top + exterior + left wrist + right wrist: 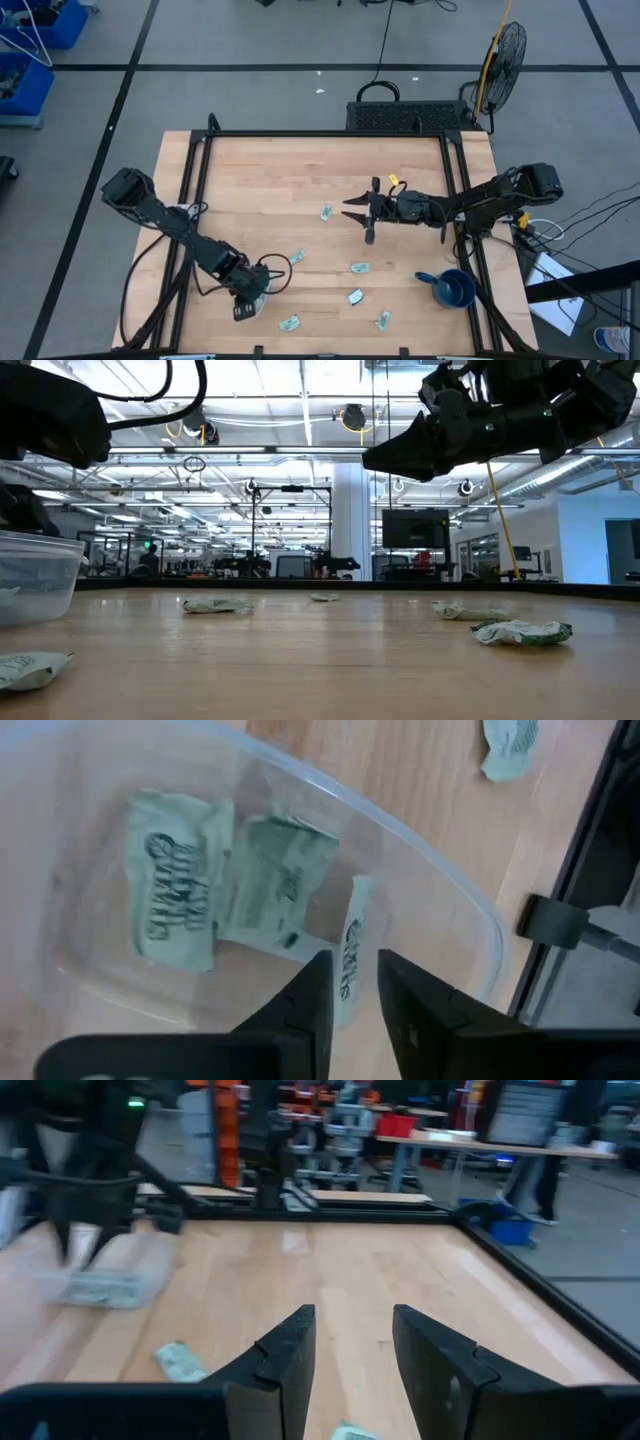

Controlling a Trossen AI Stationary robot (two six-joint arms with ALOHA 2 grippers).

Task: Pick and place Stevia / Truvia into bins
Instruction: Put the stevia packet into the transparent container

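The left gripper (350, 1005) hangs over the clear tub (470, 920) at the desk's (280, 180) front-left corner, jaws slightly apart, a sachet (350, 955) standing on edge between them; two sachets (180, 885) lie flat inside; the right gripper (362, 212) hovers mid-desk, jaws apart and empty; loose sachets (360, 268) lie scattered across the desk.
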